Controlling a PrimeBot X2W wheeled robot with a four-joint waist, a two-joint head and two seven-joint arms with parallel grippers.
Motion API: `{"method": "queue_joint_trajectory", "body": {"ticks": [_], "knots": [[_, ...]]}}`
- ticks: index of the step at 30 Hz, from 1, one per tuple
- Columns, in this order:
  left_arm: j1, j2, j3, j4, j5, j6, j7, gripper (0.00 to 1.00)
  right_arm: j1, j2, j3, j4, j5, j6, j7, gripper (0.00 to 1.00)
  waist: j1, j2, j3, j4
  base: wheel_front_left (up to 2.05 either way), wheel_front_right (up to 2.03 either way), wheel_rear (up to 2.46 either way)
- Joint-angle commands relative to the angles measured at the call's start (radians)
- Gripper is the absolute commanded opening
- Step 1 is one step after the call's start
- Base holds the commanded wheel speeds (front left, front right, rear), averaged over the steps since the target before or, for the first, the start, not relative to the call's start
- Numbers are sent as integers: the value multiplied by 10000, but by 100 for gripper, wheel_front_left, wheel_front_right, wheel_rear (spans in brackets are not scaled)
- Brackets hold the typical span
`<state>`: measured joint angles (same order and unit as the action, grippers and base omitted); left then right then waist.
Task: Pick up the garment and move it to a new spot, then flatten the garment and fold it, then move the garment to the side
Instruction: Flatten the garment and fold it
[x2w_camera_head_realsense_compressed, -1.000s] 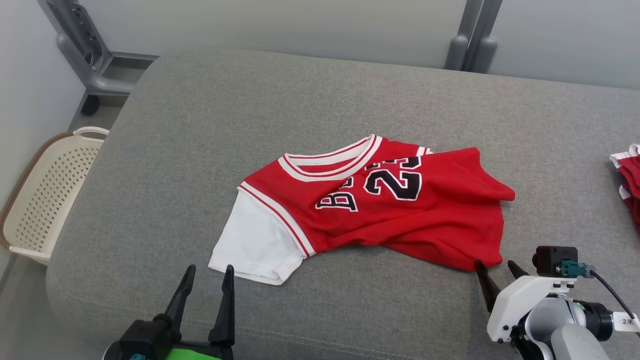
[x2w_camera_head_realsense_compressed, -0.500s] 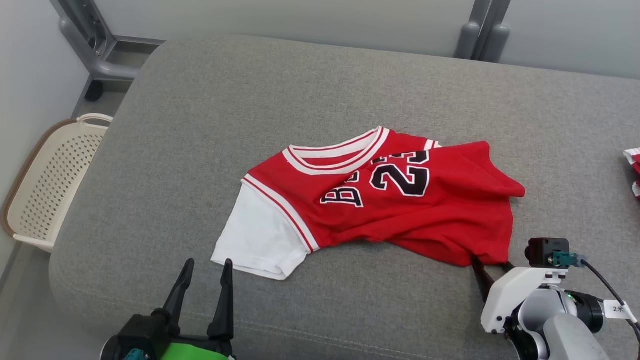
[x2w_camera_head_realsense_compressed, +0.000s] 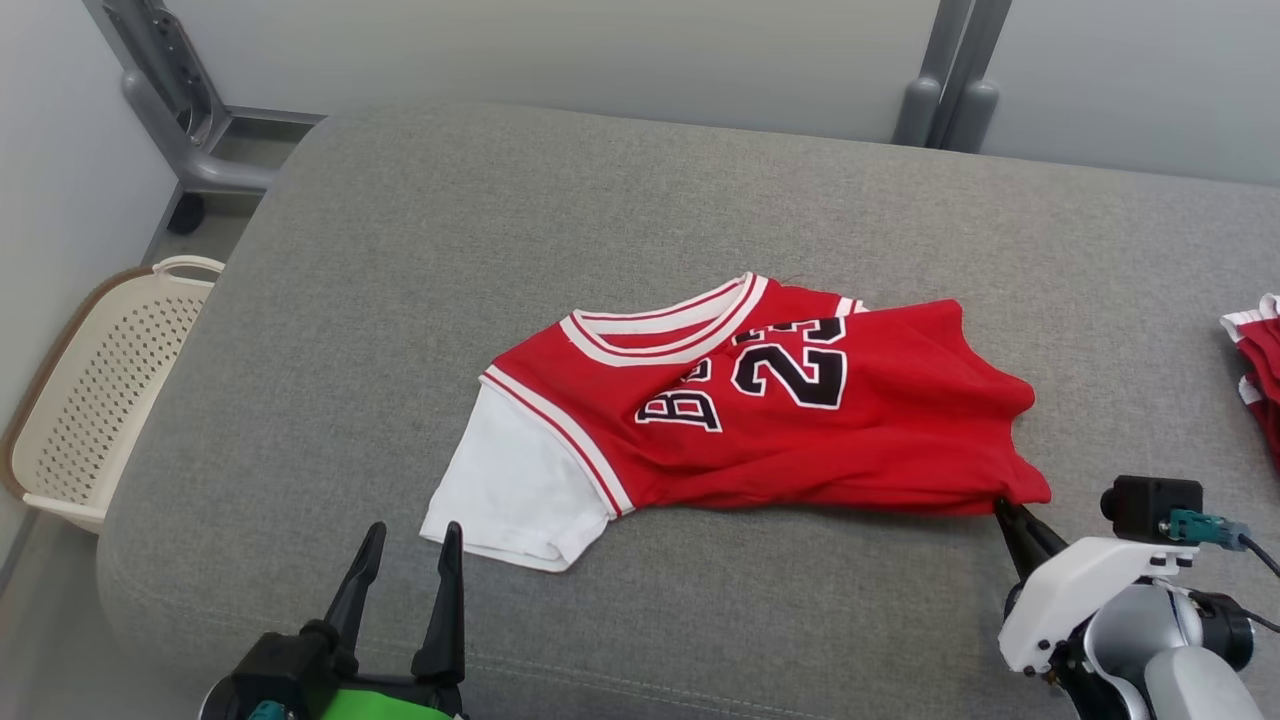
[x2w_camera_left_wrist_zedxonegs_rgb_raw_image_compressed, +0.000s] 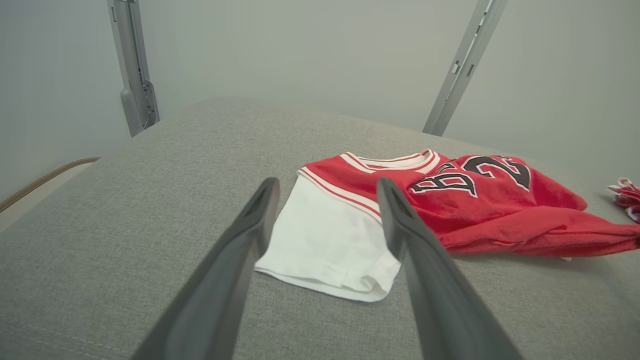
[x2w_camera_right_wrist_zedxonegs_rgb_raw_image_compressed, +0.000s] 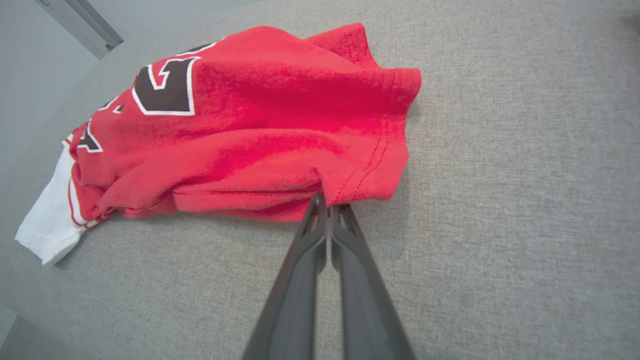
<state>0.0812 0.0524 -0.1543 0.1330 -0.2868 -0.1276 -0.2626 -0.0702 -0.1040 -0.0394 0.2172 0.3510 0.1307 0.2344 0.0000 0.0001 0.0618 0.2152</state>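
My right gripper (x2w_camera_right_wrist_zedxonegs_rgb_raw_image_compressed: 327, 205) is squeezed shut on the bottom corner of the red shirt (x2w_camera_head_realsense_compressed: 800, 420), which lies in the middle of the grey cushion (x2w_camera_head_realsense_compressed: 400, 250), so I can lift it, while my left gripper (x2w_camera_head_realsense_compressed: 415, 530) waits wide open at the front edge.

Garment (x2w_camera_head_realsense_compressed: 850, 440) lettering partly folded under; red cloth (x2w_camera_head_realsense_compressed: 1262, 345) cropped at right edge.

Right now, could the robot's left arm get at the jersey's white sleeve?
Probably yes: the left gripper stands open just short of the white sleeve, with only bare cushion between.
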Motion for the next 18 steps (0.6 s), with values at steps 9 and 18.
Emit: {"method": "queue_joint_trajectory", "body": {"ticks": [9, 18], "knots": [[138, 0, 92, -65, 37, -37, -26, 100, 1510, 118, -1104, -2167, -198, -2, 1269, 25, 0, -1, -99, -146, 0, 0, 0], [173, 36, 0, 28, 104, -39, -25, 100, 1932, 377, -2265, -2819, -1609, -1, 1712, 100, 0, -1, -251, -232, 0, 0, 0]]}}
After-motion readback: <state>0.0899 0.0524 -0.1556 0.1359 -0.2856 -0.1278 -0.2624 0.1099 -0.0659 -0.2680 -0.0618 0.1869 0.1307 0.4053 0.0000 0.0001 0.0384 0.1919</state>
